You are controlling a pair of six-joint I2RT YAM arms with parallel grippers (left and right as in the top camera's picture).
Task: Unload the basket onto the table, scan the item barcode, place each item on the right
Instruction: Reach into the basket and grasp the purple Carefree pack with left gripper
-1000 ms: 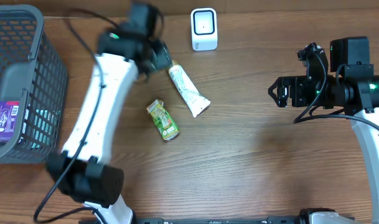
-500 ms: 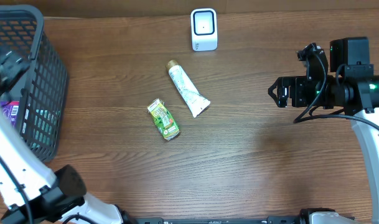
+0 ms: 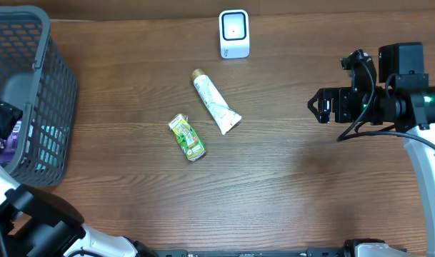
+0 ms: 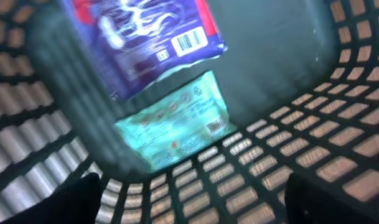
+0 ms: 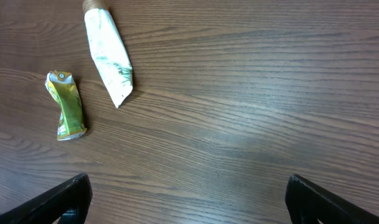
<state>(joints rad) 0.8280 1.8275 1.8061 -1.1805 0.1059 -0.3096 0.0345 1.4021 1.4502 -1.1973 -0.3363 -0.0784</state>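
Left wrist view: left claw (image 4: pixel 189 202) wide, empty, facing into basket (image 4: pixel 338 143) holding purple packet (image 4: pixel 139 37), teal packet (image 4: pixel 173 121); right claw (image 5: pixel 188 196) wide above table (image 5: pixel 251 93).

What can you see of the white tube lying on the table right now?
The white tube lies flat and slanted on the wooden table. Its brownish-gold cap is on and points to the back left, and its flat crimped end points to the front right. Faint green print runs along the soft, plastic-looking body. It touches only the table; the green pouch lies close by but apart. No barcode shows on its upper face.
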